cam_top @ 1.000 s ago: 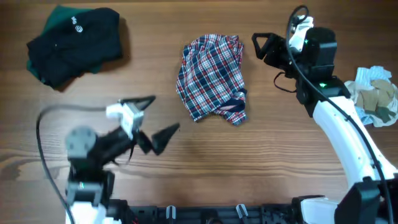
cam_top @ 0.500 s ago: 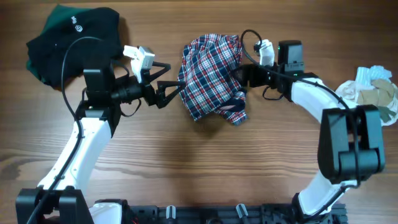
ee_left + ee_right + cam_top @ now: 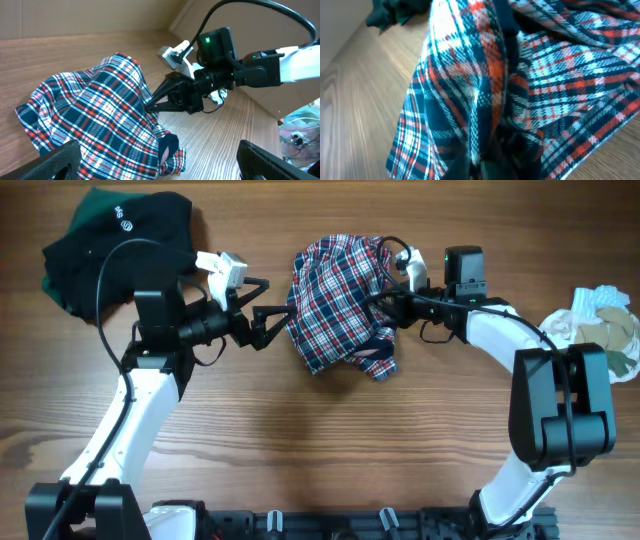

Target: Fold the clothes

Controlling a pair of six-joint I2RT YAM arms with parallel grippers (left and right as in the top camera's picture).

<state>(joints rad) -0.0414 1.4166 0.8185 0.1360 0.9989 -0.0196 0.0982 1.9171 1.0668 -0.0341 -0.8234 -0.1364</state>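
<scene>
The clothes, a crumpled red, white and navy plaid garment (image 3: pixel 340 305), lie at the middle back of the wooden table. My left gripper (image 3: pixel 276 302) stands open at the garment's left edge, one finger on either side of the plaid (image 3: pixel 100 120) in the left wrist view. My right gripper (image 3: pixel 380 300) comes in from the right and is shut on a fold at the garment's right edge. The left wrist view shows its closed tips (image 3: pixel 150 106) pinching the fabric. In the right wrist view the plaid (image 3: pixel 470 85) fills the frame and hides the fingers.
A dark navy and green garment (image 3: pixel 120 245) lies bunched at the back left. A crumpled white and tan cloth (image 3: pixel 600 330) sits at the right edge, behind the right arm.
The right gripper has shut on the garment's right edge after reaching in open. The left arm swung up from the front to the garment's left side, staying open.
</scene>
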